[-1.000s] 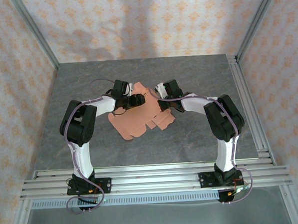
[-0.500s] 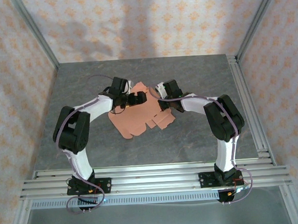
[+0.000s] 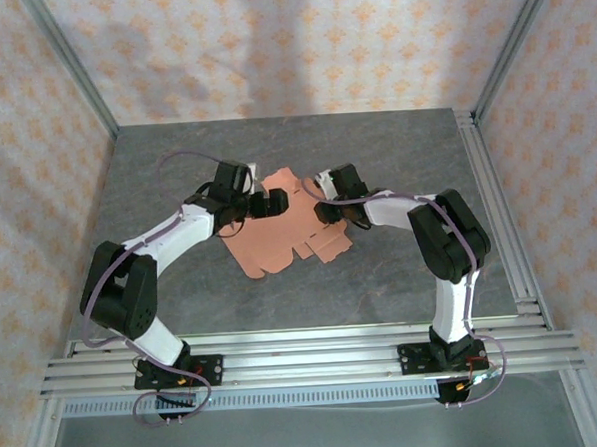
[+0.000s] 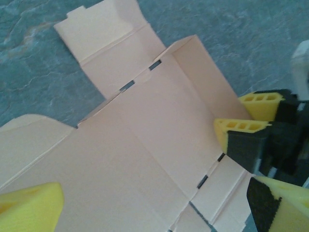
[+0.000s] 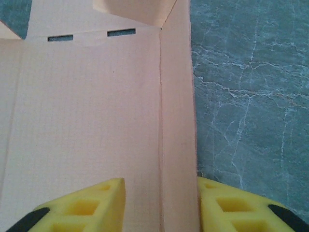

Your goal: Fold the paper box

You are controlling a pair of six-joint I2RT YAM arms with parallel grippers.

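Grey marbled tabletop [image 3: 312, 295], floral-patterned walls [image 3: 269, 45], aluminium rails [image 3: 305, 349] at near edge

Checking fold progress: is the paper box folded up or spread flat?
Mostly spread: the paper box lies as a flat sheet on the table, with a side flap raised along its crease.

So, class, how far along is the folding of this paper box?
Done: little; the paper box lies mostly as a flat sheet, one side strip creased slightly up. In hand: the right pincer straddles that strip, open; the left pincer hangs open over the sheet. Remaining: raising the walls and tucking the flaps.
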